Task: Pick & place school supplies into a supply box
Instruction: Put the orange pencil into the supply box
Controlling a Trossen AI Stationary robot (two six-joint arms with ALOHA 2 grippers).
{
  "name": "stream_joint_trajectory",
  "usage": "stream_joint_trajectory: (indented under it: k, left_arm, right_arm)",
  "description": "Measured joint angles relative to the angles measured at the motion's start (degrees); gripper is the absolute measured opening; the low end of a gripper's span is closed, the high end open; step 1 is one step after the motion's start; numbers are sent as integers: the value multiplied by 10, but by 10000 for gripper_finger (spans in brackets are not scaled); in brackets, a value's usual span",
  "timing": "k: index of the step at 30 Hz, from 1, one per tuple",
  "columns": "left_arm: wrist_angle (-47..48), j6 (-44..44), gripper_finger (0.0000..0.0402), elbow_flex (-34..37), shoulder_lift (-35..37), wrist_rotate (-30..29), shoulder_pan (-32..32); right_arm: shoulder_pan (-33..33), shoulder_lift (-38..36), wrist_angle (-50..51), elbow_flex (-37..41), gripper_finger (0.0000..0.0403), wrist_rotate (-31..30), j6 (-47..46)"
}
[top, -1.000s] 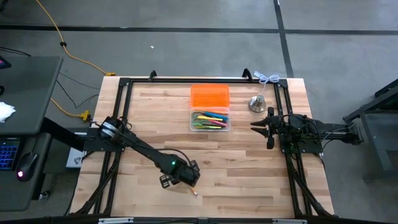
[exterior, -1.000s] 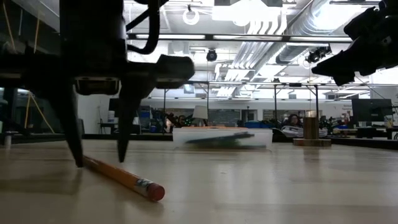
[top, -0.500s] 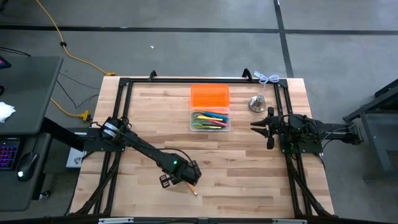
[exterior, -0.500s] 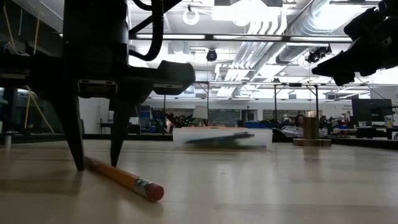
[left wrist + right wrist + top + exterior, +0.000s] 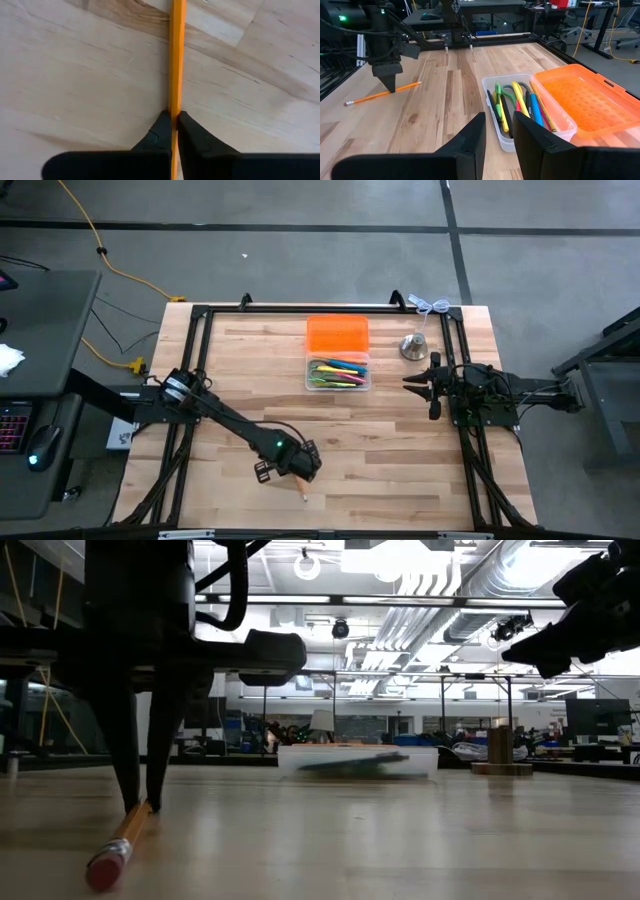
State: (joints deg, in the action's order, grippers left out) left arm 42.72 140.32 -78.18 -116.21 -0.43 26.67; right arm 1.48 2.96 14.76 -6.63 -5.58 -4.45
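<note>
At the near left of the wooden table [image 5: 400,440] we see the left gripper [image 5: 302,472] lowered to the surface, its two fingers [image 5: 162,131] pinched tight around an orange pencil [image 5: 175,55]. In the low view the pencil [image 5: 120,844] lies flat on the wood, its pink eraser end pointing toward the camera, with the finger tips meeting around its middle. Moving toward the middle, the clear supply box [image 5: 337,373] sits at the far centre and already holds coloured pens and green-handled scissors [image 5: 505,97]. Its orange lid [image 5: 337,335] lies just behind it, touching its far edge. Right of the box stands a small silver bell-shaped object [image 5: 413,345]. Farther right, the right gripper [image 5: 418,384] hovers above the table, well apart from the box, with its fingers [image 5: 472,137] parted and holding nothing.
</note>
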Motion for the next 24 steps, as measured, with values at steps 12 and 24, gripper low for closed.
stream_joint_trajectory:
  k: [12,24]
  left_arm:
    - [-4,-9,39,1,1,-14,1]
    - [13,-21,35,4,32,-94,-2]
  right_arm:
    - [0,0,6,0,74,0,0]
    - [0,0,6,0,74,0,0]
